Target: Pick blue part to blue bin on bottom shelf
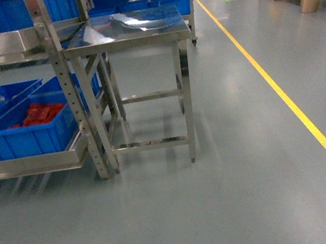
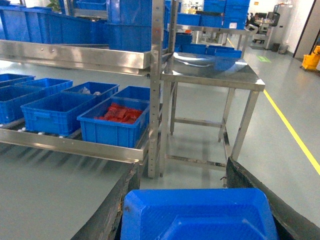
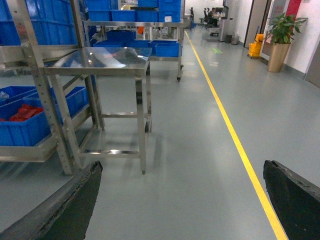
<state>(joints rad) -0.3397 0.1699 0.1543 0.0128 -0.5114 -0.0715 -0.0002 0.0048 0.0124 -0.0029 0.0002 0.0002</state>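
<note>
Up front in the head view: neither tool in frame. Bottom shelf (image 1: 26,163) sits at left carrying blue bins; the nearest bin (image 1: 28,137) holds red parts (image 1: 39,112). Steel worktop (image 1: 126,31) stands just right of the rack, its visible surface bare. Yellow floor line (image 1: 284,95) runs off to the right.

Left wrist view: left tool (image 2: 200,220) has its two dark fingers (image 2: 107,210) spread around a blue part (image 2: 200,215) that fills the gap. It looks held, but contact at the pads isn't visible, so that's my read. Bottom shelf's bins are ahead and left, well apart from the tool.

Right wrist view: right tool (image 3: 182,200) wide open, nothing between the fingers, only floor below.

Judgement: pick looks done, carry/approach step in hand. Next move needs the base and left arm closer to the shelf, a blue bin chosen, and clearance under the upper tier before release.
</note>
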